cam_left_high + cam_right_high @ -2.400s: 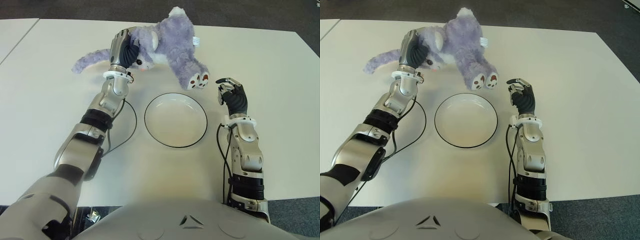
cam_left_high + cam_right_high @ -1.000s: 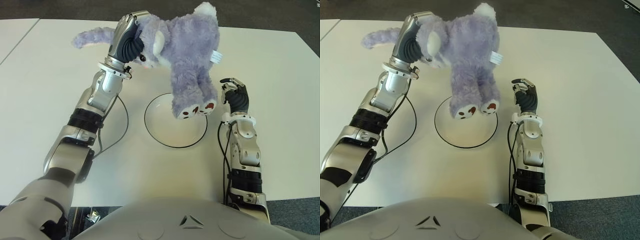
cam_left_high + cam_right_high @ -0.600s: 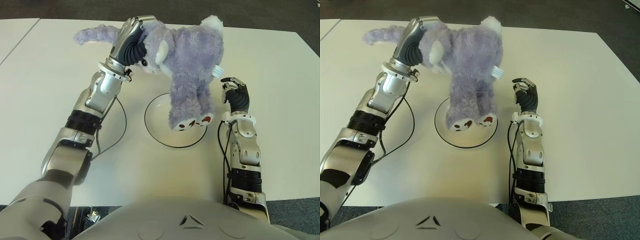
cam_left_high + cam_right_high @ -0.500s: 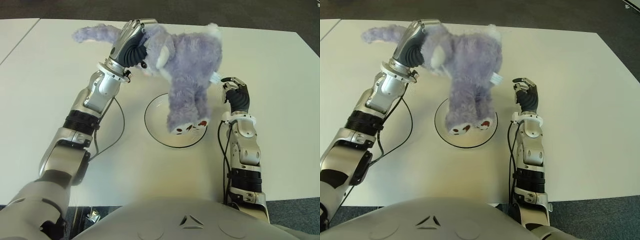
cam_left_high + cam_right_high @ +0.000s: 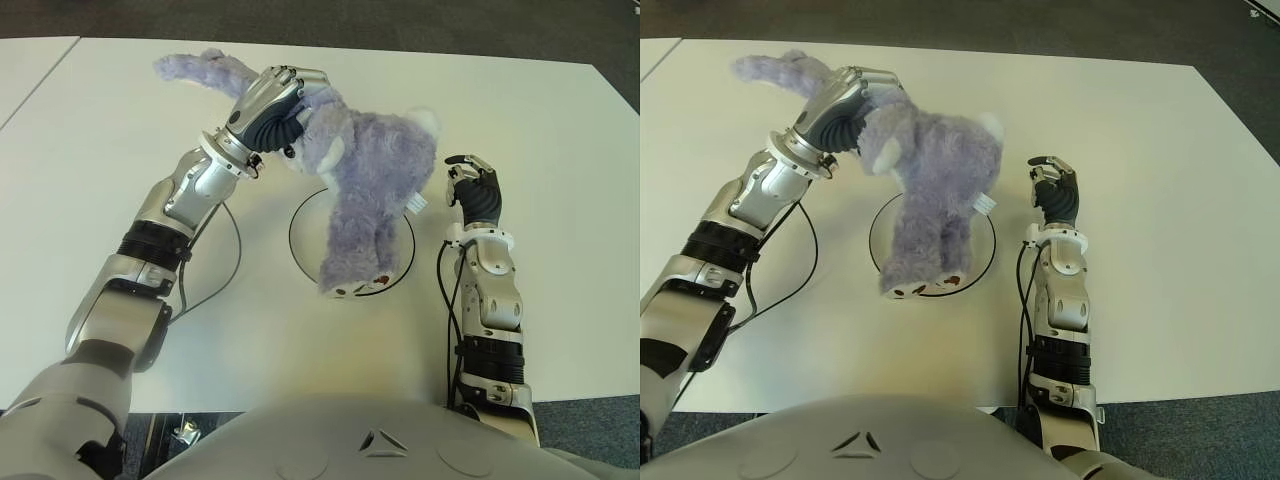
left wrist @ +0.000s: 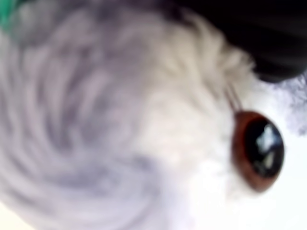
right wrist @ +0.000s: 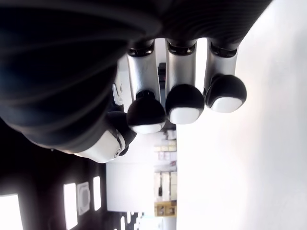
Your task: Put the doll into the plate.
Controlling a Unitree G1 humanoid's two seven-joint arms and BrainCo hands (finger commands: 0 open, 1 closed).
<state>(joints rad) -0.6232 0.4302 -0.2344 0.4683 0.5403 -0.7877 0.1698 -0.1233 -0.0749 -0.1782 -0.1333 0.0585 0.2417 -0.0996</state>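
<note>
So I've got the doll (image 5: 370,190) by the head in my left hand (image 5: 268,105), fingers wrapped tight around it. The wrist cam is basically all fur and one brown eye, which fits that grip. The thing that matters here: the doll hangs down and toward me from my fingers, long axis running from the head up at my hand to the feet low over the near rim of the plate (image 5: 401,268). So the body is draped across the plate, feet near or just past the front edge; can't tell if they're touching it yet. One of its ears sticks out the far side of my hand, over the table (image 5: 90,150). My guess is the next bit is just lowering the head end toward the plate's middle so the body folds in instead of flopping over the near rim. The risk is the legs ending up outside. Left hand is clearly the one doing this; my right hand (image 5: 477,193) is just beside the plate on its right, fingers curled in with nothing in them.
</note>
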